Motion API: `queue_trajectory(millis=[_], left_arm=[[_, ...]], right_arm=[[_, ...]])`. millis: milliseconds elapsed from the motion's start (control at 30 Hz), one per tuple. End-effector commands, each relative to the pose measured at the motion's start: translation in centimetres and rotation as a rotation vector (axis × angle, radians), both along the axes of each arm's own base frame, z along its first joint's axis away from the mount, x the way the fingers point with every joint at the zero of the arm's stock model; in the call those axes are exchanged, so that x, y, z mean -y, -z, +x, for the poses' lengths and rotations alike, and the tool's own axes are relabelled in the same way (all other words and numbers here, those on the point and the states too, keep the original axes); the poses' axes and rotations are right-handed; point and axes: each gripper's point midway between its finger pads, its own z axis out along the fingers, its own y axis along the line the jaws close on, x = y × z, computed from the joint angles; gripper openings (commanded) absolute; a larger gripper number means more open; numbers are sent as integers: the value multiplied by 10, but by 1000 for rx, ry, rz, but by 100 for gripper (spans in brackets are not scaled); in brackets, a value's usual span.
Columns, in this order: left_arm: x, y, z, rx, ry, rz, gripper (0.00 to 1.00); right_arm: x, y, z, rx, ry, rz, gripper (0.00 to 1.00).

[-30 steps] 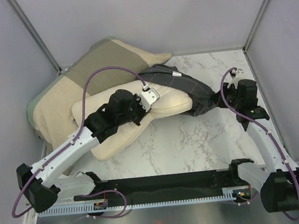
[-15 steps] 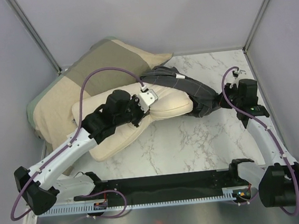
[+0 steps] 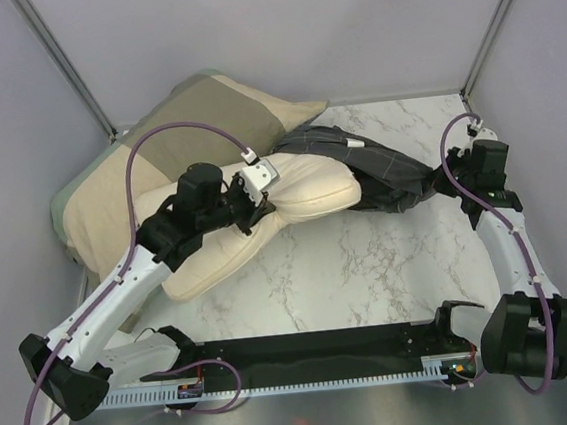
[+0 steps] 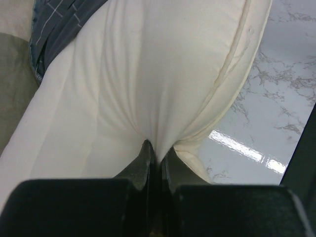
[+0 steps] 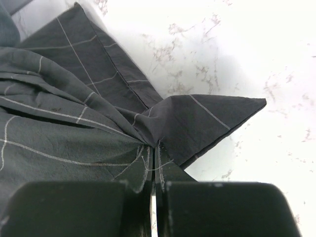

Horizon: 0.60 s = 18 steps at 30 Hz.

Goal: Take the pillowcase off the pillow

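The cream pillow (image 3: 264,219) lies on the marble table, its right end beside the dark charcoal checked pillowcase (image 3: 375,169). The case is stretched out to the right, with a small white tag (image 3: 352,143) on top. My left gripper (image 3: 262,196) is shut on a fold of the pillow (image 4: 163,89); the case shows at the top left of the left wrist view (image 4: 59,24). My right gripper (image 3: 441,179) is shut on a bunched corner of the pillowcase (image 5: 98,118) at the far right. Whether the case still covers the pillow's end is hidden.
A larger olive-and-tan pillow (image 3: 147,155) lies at the back left against the wall, partly under the cream pillow. Bare marble table (image 3: 369,265) spreads in front. Grey walls close in on the left, back and right.
My right gripper has pulled the pillowcase further right, stretching it flatter. My left gripper has hardly moved, and about as much cream pillow shows as before.
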Motion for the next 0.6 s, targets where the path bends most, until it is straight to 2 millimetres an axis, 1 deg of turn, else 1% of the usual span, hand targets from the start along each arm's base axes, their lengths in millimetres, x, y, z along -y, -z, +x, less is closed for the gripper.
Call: queue_trajectory(millis=[0,67,100,200,267,333,367,433,467,500,567], left_arm=[[-20,-60,28,163,-132,-122,2],[-27,-66,32,177,-163,-135,2],[-31,-69,35,187,-183,-144,2],[-42,-76,39,206,-223,-162,2],[-46,-80,38,214,-235,-177,2],[-51,-82,40,221,-250,-185,2],[-52,-84,39,225,-253,-187,2],[-55,-85,39,232,-262,-190,2],[-57,-84,38,232,-268,-188,2],[-59,-85,38,236,-275,-188,2],[-62,-86,37,247,-285,-187,2]], right_arm=[[21,-26,8,66,67,-8,0],[26,-28,7,71,76,1,0],[34,-30,5,76,97,4,0],[50,-34,2,85,136,22,0],[62,-39,0,97,175,30,0],[69,-46,0,112,193,33,0],[78,-48,-2,114,223,41,0],[84,-54,-2,130,232,58,0],[93,-54,-4,131,260,71,0],[96,-56,-5,134,266,76,0],[108,-61,-7,144,301,70,0]])
